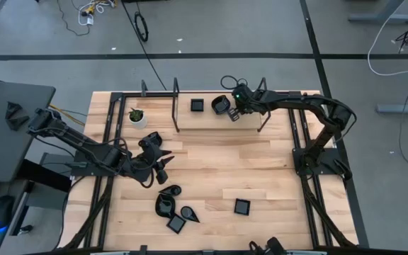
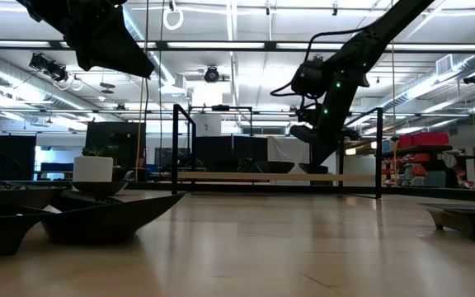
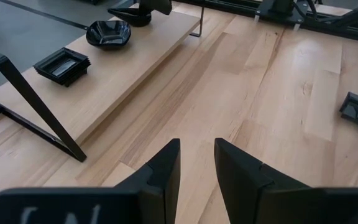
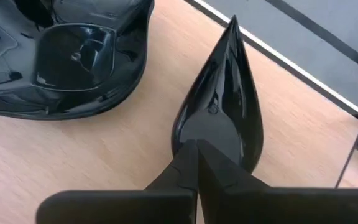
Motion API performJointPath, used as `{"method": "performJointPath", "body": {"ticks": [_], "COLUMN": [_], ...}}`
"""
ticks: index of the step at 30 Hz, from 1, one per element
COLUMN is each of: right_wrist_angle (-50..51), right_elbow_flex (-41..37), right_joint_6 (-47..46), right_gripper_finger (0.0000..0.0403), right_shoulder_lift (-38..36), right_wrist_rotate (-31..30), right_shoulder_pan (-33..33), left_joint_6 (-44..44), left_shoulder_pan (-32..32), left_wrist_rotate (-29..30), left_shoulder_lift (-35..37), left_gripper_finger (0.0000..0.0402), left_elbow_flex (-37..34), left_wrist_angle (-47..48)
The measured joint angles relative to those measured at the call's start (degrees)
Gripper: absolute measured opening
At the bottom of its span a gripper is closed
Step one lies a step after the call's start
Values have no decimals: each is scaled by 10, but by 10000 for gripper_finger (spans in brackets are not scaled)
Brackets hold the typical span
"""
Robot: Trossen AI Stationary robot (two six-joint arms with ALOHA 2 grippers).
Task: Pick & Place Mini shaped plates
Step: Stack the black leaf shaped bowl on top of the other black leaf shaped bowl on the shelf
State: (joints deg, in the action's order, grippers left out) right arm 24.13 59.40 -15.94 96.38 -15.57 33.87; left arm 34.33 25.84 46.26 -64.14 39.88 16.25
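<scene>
Glossy black mini plates lie in two places. On the raised wooden shelf (image 1: 211,113) at the far side rest a square stack (image 1: 197,105) and a rounded stack (image 1: 220,105); several more lie at the near middle (image 1: 168,207), and one square plate (image 1: 241,207) lies apart. My right gripper (image 1: 234,113) is over the shelf, shut on a teardrop plate (image 4: 219,99) beside the rounded stack (image 4: 73,56). My left gripper (image 1: 163,166) hovers open and empty over the table's left middle; it also shows in the left wrist view (image 3: 196,163). My right gripper pinches the rim at the teardrop plate's rounded end (image 4: 188,138) between its two fingers. The fingers lie along the plate, whose pointed tip (image 4: 232,25) faces away from them. In the low view the gripper (image 2: 312,132) stands above the shelf board; whether the plate touches the board I cannot tell.
A small white pot with a green plant (image 1: 137,117) stands on the table, left of the shelf. Black metal frame posts (image 1: 176,106) rise around the shelf, and rails run along the table's sides. Bare wood (image 1: 232,159) lies between shelf and near plates.
</scene>
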Motion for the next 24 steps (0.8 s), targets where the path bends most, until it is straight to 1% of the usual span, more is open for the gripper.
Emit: {"method": "performJointPath", "body": {"ticks": [2,7,13,18,24], "right_wrist_angle": [-1,-3,-2,-1,0], "right_elbow_flex": [0,0,0,0,0], "right_joint_6": [0,-1,-25,-26,-7], "right_gripper_finger": [2,2,2,2,2], "right_shoulder_lift": [4,6,6,6,0], "right_wrist_rotate": [1,33,36,36,-5], "right_shoulder_pan": [0,-5,-27,-38,-37], "left_joint_6": [0,0,0,0,0], "left_shoulder_pan": [0,0,0,0,0], "left_wrist_rotate": [0,0,0,0,0], "left_shoulder_lift": [0,0,0,0,0], "left_gripper_finger": [106,106,106,106,106], "left_elbow_flex": [0,0,0,0,0], "left_wrist_angle": [0,0,0,0,0]}}
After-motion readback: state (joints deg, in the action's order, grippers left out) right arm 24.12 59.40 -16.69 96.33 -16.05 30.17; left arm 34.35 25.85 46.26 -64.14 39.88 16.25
